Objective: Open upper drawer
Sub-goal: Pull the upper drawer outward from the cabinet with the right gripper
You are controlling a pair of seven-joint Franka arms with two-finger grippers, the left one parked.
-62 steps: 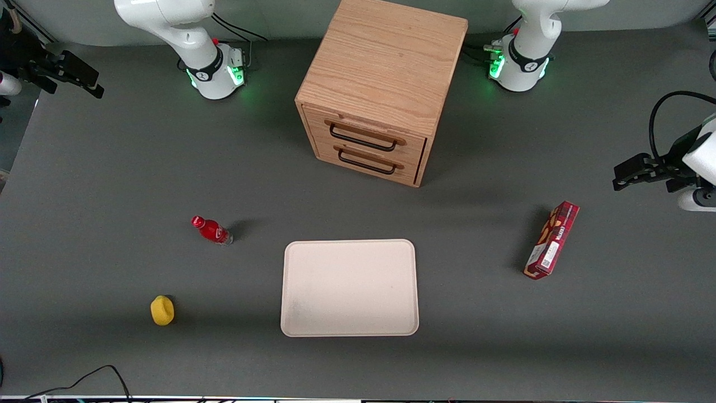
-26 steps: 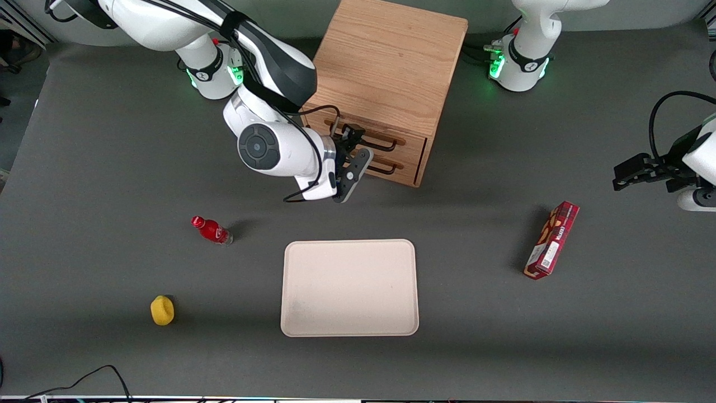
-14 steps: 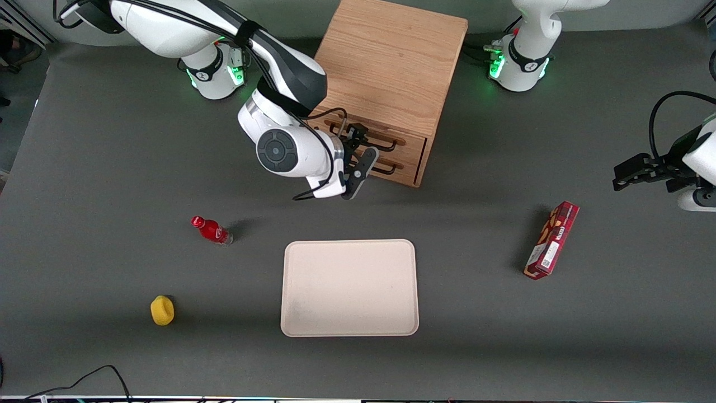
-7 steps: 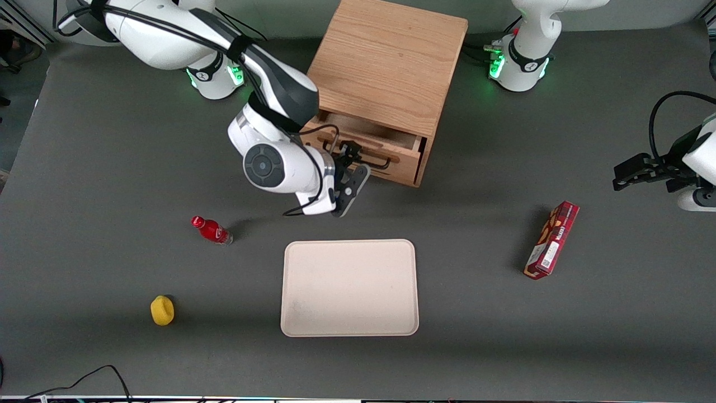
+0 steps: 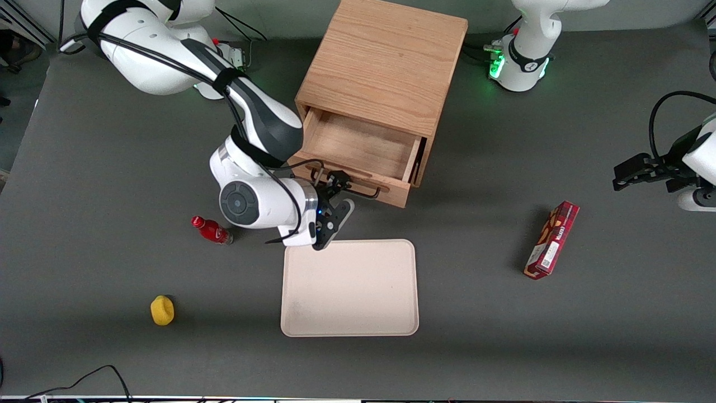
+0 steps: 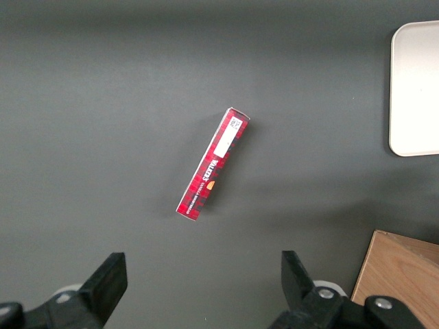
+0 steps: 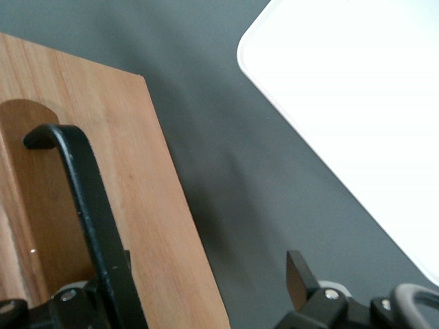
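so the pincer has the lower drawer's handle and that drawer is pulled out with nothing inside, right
Not quite: the front view shows the upper drawer pulled out, not the lower one. It sits directly under the cabinet top, its inside open to view and bare. The pincer is at its black handle, as you say.

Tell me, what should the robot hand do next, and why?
Probably slip the hand off the black wire handle and back away. The light oak upper drawer stands only partly out of the boxy wooden cabinet, its bare floor showing, and the hand's fingers look open at the handle.
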